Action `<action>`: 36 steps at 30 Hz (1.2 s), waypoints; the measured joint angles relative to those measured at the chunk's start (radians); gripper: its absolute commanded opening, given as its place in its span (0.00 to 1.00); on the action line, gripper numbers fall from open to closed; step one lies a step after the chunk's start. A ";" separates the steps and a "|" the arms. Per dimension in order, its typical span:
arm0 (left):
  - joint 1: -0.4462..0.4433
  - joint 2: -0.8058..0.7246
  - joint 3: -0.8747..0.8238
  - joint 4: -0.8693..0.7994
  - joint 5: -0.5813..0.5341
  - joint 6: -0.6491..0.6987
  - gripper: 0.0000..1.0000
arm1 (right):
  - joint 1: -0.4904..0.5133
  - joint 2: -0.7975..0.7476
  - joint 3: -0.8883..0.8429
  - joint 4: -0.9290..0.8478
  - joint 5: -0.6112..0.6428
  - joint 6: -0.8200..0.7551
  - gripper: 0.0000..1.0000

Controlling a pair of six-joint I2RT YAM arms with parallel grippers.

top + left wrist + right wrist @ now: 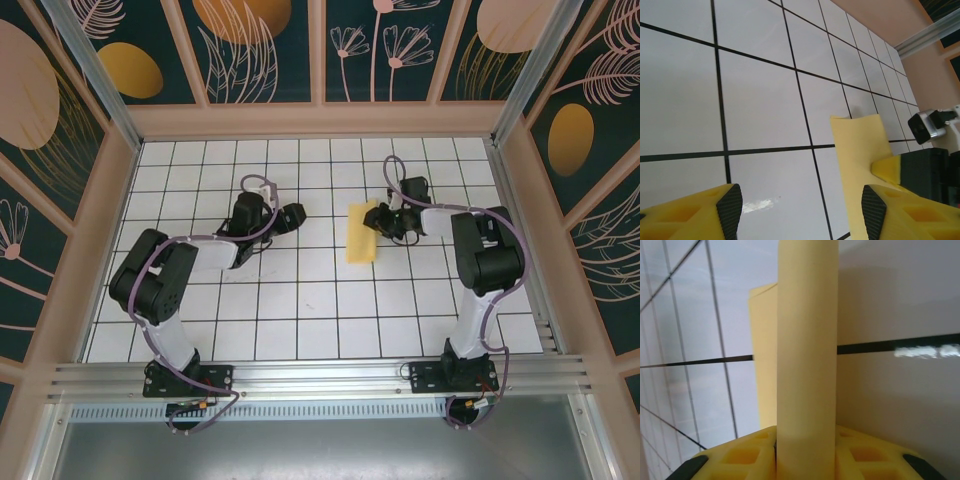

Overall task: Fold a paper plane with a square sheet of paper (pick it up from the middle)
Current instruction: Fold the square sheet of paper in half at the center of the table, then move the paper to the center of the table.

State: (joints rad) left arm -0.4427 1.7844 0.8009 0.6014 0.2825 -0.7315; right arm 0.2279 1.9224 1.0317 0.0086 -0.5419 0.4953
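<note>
We find the right gripper [385, 222] closed narrowly on the yellow sheet of paper [361, 235], pinching its raised edge at 2 o'clock. The rest lies folded mid-table [300, 300]. The left gripper [290, 217], at the sheet's 9 o'clock, stands wide, touching nothing.
</note>
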 measured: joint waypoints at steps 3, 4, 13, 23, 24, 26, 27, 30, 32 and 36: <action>-0.010 0.001 0.012 0.000 0.001 0.000 0.66 | 0.002 0.005 0.004 -0.003 -0.001 -0.011 0.23; -0.012 0.001 0.013 0.000 0.001 0.000 0.65 | 0.005 0.006 0.006 -0.005 -0.001 -0.018 0.23; -0.028 -0.003 -0.029 0.002 -0.008 -0.033 0.58 | 0.111 0.007 0.018 -0.007 -0.039 -0.050 0.23; -0.037 -0.008 -0.099 0.040 0.027 -0.127 0.29 | 0.227 0.037 0.070 -0.005 -0.023 -0.064 0.23; -0.040 -0.001 -0.093 0.044 0.034 -0.134 0.25 | 0.227 0.041 0.070 -0.005 -0.018 -0.064 0.23; -0.047 0.023 -0.070 0.044 0.044 -0.146 0.20 | 0.227 0.047 0.071 -0.005 -0.007 -0.063 0.23; -0.050 0.039 -0.052 0.040 0.048 -0.149 0.17 | 0.227 0.049 0.071 -0.005 -0.005 -0.063 0.23; -0.064 0.084 0.008 0.019 0.056 -0.153 0.13 | 0.227 0.053 0.075 -0.005 -0.003 -0.063 0.23; -0.072 0.106 0.044 -0.003 0.059 -0.153 0.11 | 0.227 0.056 0.079 -0.006 -0.003 -0.063 0.23; -0.080 0.146 0.111 -0.056 0.058 -0.153 0.06 | 0.227 0.058 0.084 -0.006 -0.001 -0.063 0.23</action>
State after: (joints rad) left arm -0.5224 1.9308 0.9123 0.5453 0.3408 -0.8841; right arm 0.4553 1.9804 1.1160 0.0021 -0.5426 0.4324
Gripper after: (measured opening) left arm 0.080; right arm 0.234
